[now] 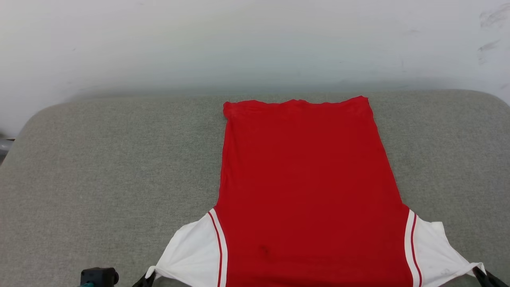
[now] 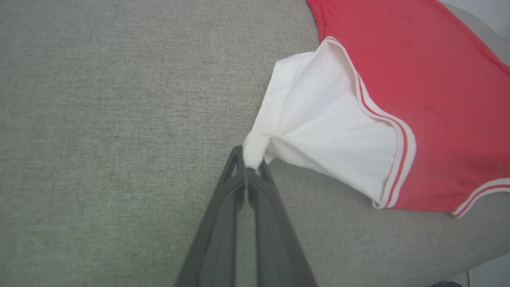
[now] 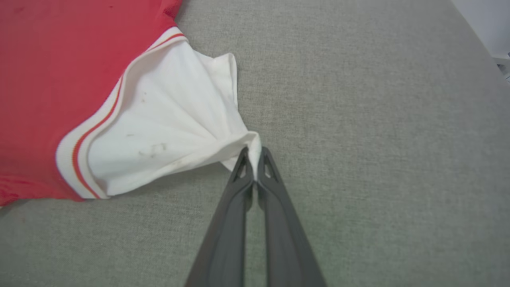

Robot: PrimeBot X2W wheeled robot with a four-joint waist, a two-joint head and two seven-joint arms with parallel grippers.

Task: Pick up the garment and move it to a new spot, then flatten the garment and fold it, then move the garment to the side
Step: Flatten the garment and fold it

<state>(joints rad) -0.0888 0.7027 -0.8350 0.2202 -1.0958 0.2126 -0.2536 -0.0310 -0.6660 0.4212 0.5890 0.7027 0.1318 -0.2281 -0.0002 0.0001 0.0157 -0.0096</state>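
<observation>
Left hand (image 2: 251, 165) is clamped on the tip of one white sleeve (image 2: 318, 119) and right hand (image 3: 254, 159) on the other sleeve (image 3: 167, 127) of the garment (image 1: 306, 179), which lies plain red side up, centre-right on the grey tabletop (image 1: 99, 159). Flattening should go best with the 2 hands drawing apart evenly, low and taut. Its long axis runs bottom to top of the head view, hem toward the top.

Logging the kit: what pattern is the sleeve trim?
White band with a thin red stripe on the sleeve trim, clearest in the left wrist view.
</observation>
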